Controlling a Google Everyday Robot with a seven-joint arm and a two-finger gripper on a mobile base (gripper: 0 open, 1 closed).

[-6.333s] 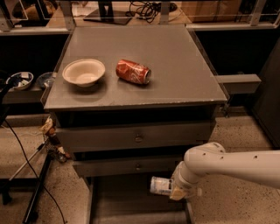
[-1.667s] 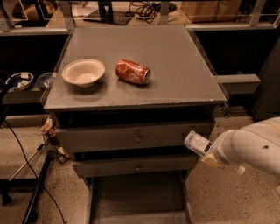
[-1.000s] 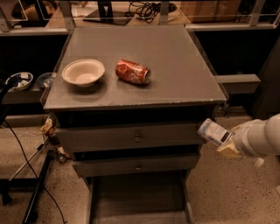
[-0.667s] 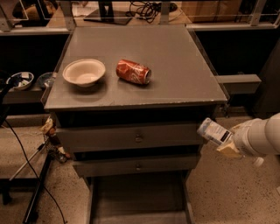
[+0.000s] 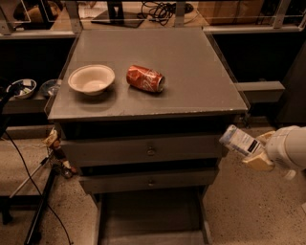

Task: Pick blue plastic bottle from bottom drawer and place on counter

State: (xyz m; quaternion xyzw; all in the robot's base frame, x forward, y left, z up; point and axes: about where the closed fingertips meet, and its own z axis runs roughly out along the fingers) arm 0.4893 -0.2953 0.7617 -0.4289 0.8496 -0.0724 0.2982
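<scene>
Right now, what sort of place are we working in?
Probably a lab or workshop: grey drawer cabinet, cables behind it, speckled floor. The gripper holds the blue plastic bottle beside the cabinet, below the counter.

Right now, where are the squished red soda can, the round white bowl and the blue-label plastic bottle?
Crushed red soda can (image 5: pixel 145 78), camera view: its side.
Round white bowl (image 5: pixel 91 79), camera view: its inside.
Blue plastic bottle (image 5: pixel 239 140), camera view: its label.
Gripper (image 5: pixel 252 154), camera view: between its fingertips, holding the bottle right of the drawers (image 5: pixel 143 151).
</scene>
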